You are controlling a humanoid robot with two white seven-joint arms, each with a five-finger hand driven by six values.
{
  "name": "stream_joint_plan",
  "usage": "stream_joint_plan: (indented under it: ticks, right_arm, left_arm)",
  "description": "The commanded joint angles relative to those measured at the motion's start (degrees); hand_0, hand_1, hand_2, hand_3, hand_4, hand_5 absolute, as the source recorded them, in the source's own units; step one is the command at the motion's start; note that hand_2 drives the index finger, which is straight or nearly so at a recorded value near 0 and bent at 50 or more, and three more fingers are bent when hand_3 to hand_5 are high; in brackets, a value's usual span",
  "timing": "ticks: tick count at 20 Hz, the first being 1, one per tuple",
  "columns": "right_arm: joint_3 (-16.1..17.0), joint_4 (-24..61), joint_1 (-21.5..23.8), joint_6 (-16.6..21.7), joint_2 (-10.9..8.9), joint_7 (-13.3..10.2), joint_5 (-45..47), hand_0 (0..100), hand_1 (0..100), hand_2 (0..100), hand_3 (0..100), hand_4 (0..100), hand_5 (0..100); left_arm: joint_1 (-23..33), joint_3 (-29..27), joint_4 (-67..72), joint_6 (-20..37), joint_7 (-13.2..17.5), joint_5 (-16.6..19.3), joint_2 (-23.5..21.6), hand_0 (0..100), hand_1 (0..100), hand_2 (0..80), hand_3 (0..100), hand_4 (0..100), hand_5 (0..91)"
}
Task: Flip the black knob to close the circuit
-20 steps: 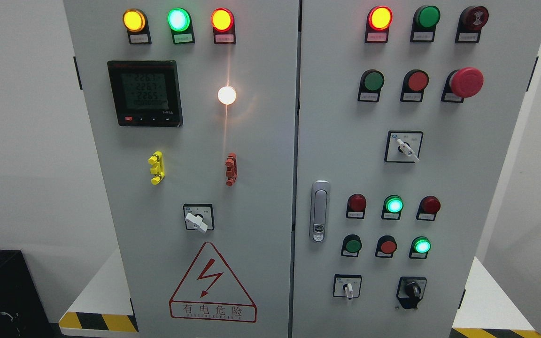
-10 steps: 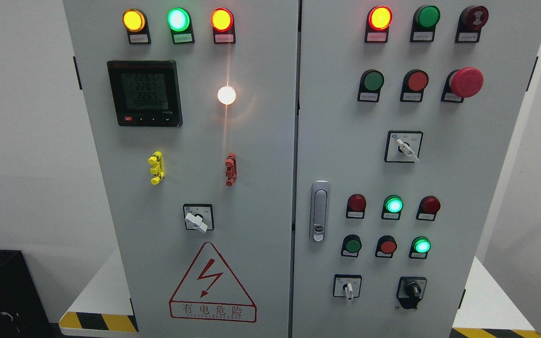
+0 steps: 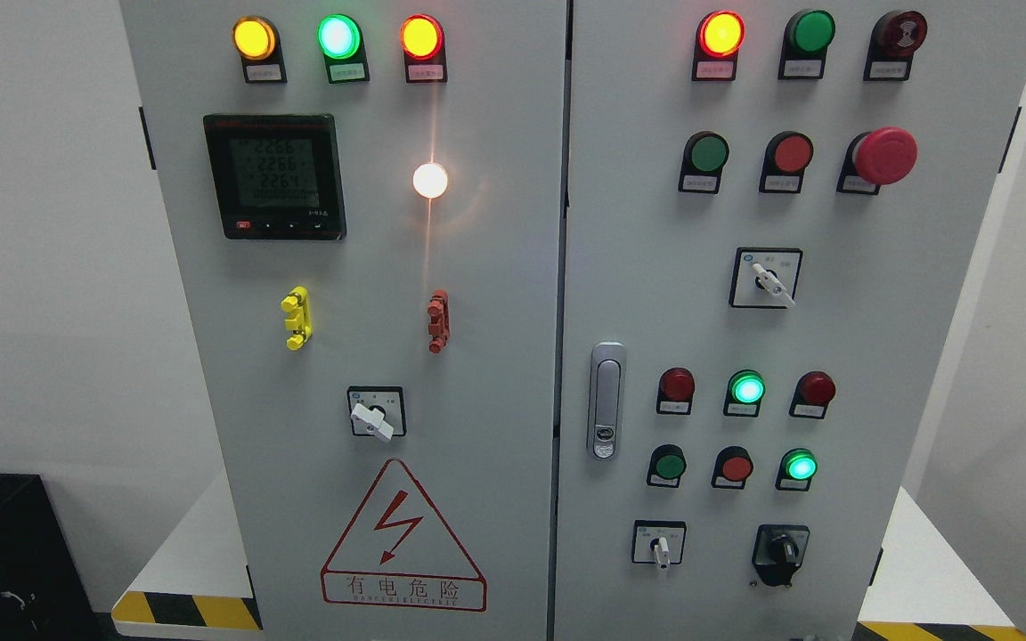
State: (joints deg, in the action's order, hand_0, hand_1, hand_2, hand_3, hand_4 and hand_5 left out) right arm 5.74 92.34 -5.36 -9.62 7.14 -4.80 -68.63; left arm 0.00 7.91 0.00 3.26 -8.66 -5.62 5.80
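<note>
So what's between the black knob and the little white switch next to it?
Nothing, just bare grey panel between the black knob and the white switch, seen in the head view.

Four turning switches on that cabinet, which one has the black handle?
The black knob, lowest on the right door, in the bottom right corner. The other three switches have white handles.

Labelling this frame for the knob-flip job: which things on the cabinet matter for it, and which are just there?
For the job:
black knob, low on the right door

Just there:
white selector switches
red mushroom button
digital meter
door handle
warning triangle

No robot hand in view.
</note>
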Motion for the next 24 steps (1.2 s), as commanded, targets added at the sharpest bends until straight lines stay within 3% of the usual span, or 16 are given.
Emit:
stream_joint_plan:
  ticks: [1, 24]
  right_arm:
    - [1.73, 0.12, -2.37, -0.13, -0.02, 0.75, -0.89, 0, 0, 90, 100, 97, 99]
    - [4.46, -1.9, -6.85, -0.84, -0.64, 2.78, -1.16, 0, 0, 89, 100, 97, 98]
  left_arm:
    - [1.23, 0.0, -1.67, 0.0, 0.04, 0.0, 0.0, 12, 56, 0.0, 0, 0, 0.0]
    - [1.32, 0.0, -1.67, 0.0, 0.04, 0.0, 0.0, 12, 56, 0.0, 0, 0, 0.0]
